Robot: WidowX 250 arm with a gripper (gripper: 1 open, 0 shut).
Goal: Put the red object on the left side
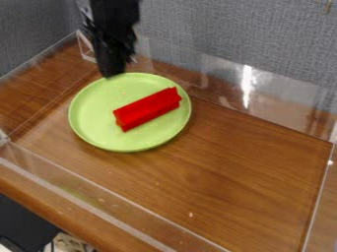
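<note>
gripper (112, 69) hangs up-left of the red object (146, 107) – long axis diagonal on the plate (95, 126) – fingers look near-pinched on nothing

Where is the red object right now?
The red object lies on the green plate, right of the plate's centre, in the tabletop's left half, below and right of the claw.
</note>
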